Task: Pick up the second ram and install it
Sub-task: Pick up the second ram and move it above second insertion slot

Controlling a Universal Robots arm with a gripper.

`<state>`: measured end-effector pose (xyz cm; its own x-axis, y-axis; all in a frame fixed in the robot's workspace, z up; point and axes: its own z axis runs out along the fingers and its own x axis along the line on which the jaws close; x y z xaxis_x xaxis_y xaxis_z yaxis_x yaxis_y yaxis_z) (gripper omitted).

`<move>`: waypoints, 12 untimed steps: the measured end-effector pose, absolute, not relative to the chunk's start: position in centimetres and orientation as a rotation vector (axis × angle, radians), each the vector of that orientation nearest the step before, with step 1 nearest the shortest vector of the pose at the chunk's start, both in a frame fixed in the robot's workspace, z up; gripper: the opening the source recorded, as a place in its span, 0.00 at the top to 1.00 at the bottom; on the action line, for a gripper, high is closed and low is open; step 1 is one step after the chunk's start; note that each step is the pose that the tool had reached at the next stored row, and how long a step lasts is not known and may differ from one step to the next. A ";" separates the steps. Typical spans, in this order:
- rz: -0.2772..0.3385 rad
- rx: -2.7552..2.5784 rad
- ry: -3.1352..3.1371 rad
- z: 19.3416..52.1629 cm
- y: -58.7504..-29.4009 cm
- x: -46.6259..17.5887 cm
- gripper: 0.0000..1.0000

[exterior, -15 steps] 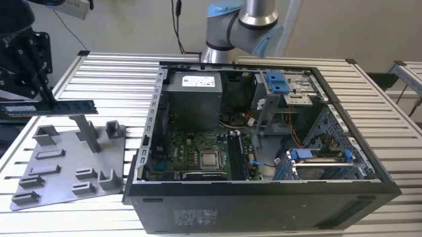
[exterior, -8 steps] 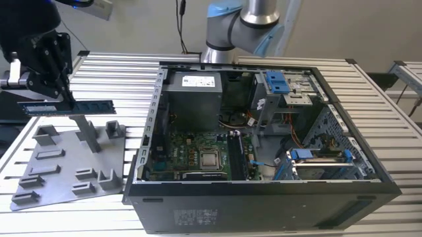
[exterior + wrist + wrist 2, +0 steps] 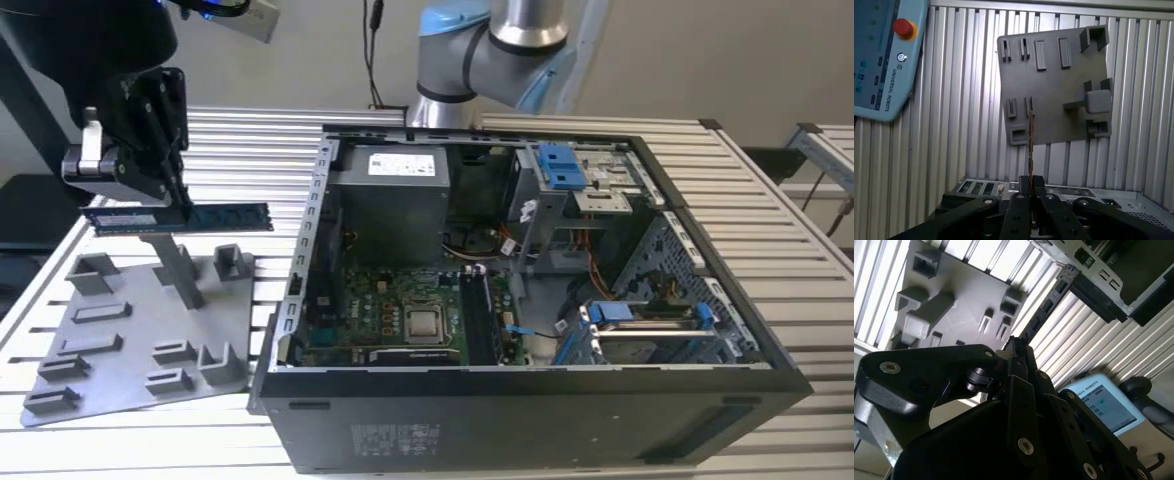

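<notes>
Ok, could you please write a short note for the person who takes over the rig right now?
The gripper is shut on the second ram, held level in the air above the grey holder tray, at the exterior view's left.
Done: the ram is off the tray.
Left: it is not yet in the green motherboard inside the open computer case.

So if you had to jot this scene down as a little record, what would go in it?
held item: second ram, a dark memory stick, level and off the table
fingers: shut on the stick, which is edge-on in the first wrist view
beneath it: grey holder tray on the slatted table
nearby: open computer case at the exterior view's right, with a green motherboard inside
install status: not yet done; the stick is outside the case
</notes>
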<state>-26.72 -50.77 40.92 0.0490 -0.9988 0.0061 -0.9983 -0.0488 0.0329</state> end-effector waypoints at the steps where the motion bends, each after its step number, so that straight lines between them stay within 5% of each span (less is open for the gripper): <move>1: -0.029 2.255 -2.147 40.9 -50.8 -26.4 0.86; 12: -0.029 2.255 -2.147 40.9 -50.8 -23.6 0.86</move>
